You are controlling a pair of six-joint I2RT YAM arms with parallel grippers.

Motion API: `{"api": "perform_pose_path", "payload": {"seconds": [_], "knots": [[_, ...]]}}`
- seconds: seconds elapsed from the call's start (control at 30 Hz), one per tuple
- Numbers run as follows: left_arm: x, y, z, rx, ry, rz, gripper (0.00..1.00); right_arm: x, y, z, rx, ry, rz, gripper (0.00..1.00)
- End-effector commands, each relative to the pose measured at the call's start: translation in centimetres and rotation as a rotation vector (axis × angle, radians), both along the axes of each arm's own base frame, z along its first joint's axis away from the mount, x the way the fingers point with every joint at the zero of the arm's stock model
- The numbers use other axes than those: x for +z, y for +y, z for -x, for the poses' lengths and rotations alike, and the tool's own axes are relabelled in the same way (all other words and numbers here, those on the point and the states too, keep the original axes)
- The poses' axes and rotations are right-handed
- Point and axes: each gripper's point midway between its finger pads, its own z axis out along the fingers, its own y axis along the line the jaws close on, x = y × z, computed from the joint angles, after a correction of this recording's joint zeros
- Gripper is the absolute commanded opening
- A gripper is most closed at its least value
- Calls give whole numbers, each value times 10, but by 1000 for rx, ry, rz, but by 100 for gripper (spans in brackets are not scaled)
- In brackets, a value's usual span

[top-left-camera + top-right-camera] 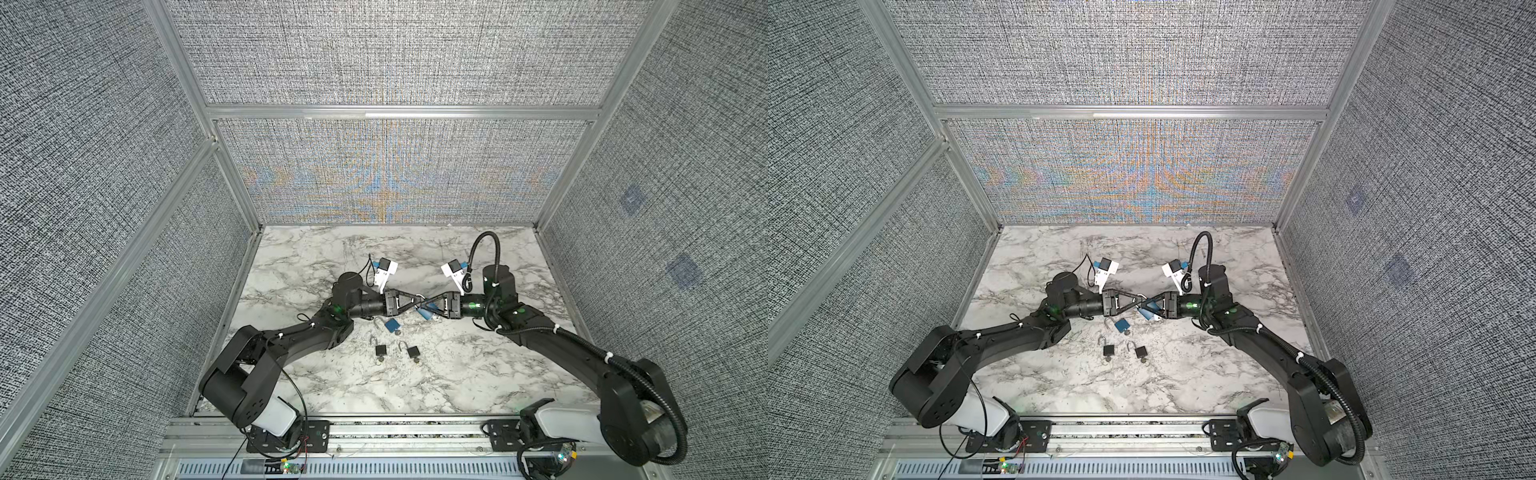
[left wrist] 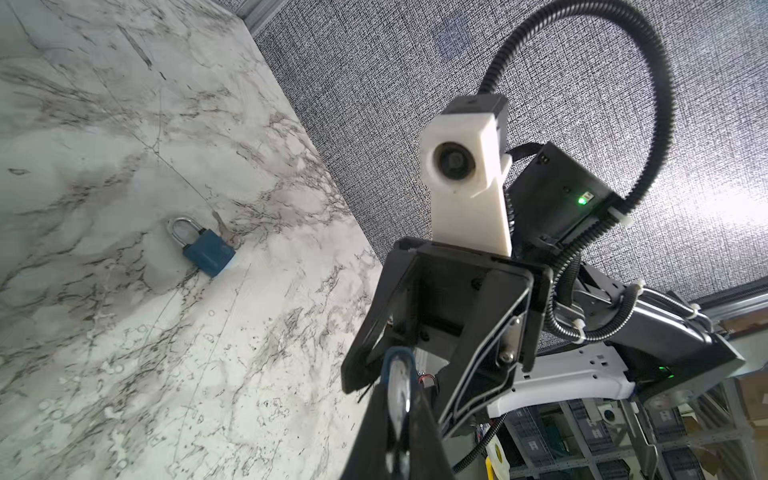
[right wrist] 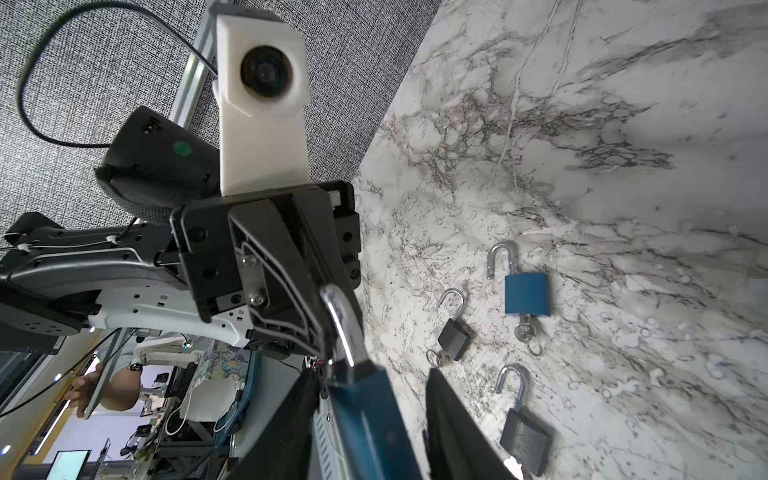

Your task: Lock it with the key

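Observation:
A blue padlock [image 3: 374, 424] hangs in the air between my two grippers, above the middle of the marble table [image 1: 457, 374]. My left gripper [image 1: 417, 303] is shut on its silver shackle [image 2: 399, 395]. My right gripper [image 3: 370, 374] stands open around the blue body, with a clear gap between the body and one finger [image 3: 449, 419]. In the right wrist view the shackle [image 3: 343, 328] is seated in the body on the side that shows. No key shows on the held padlock, and its lower end is out of view.
On the table nearer the front lie a blue padlock [image 1: 390, 325] and two black padlocks [image 1: 380, 350] [image 1: 414, 352], all with open shackles and ringed keys. Another blue padlock [image 2: 208, 249], shackle shut, lies under the right arm's side. Fabric walls enclose the table.

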Motion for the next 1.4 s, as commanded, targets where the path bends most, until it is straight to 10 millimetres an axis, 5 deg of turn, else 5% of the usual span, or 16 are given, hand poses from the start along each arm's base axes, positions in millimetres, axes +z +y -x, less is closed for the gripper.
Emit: {"api": "perform_pose_path", "payload": {"seconds": [0.0, 0.37, 0.6, 1.0, 1.37], "knots": [[13, 0, 2, -38, -41, 31, 0, 10, -3, -1, -7, -37, -34, 44], [15, 0, -12, -16, -27, 27, 0, 16, -10, 12, 30, -33, -80, 43], [14, 0, -17, -6, -21, 25, 0, 14, -9, 15, 44, -22, -84, 31], [15, 6, -23, 14, -18, 31, 0, 15, -17, 17, 14, -26, -79, 31], [16, 7, -23, 23, -17, 38, 0, 12, -16, 15, 13, -12, -82, 10]]}}
